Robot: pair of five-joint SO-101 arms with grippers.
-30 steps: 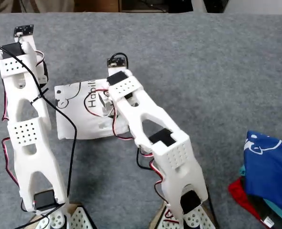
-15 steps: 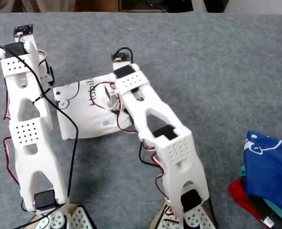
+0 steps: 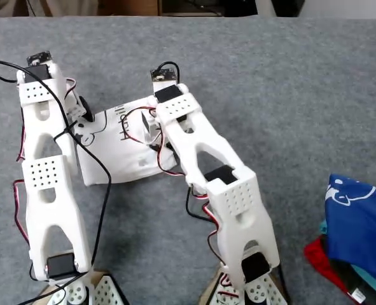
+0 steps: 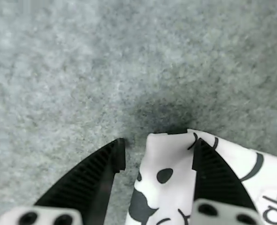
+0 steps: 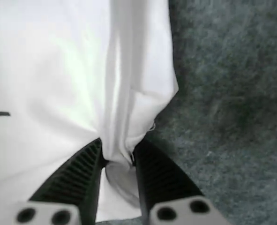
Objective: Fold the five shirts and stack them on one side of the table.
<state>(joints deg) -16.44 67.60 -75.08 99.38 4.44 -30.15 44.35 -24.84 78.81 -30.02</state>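
1 shirt (image 3: 127, 159): right tool (image 5: 118, 144) pinches edge, left tool (image 4: 159, 143) straddles corner.

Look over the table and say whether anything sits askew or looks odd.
The white shirt lies skewed on the table, and the right jaws pinch its cloth into a bunched ridge, so it isn't flat.

Black lettering is running across the white shirt (image 3: 121, 159), at about 10 o'clock from table centre. The right arm (image 3: 197, 149) is covering part of it, so no whole word is reading clean. White lettering is showing on the blue shirt (image 3: 356, 219) at 4 o'clock, cut by the edge. In the left wrist view, black letter strokes (image 4: 275, 208) are peeking in on the white cloth, too partial to read.
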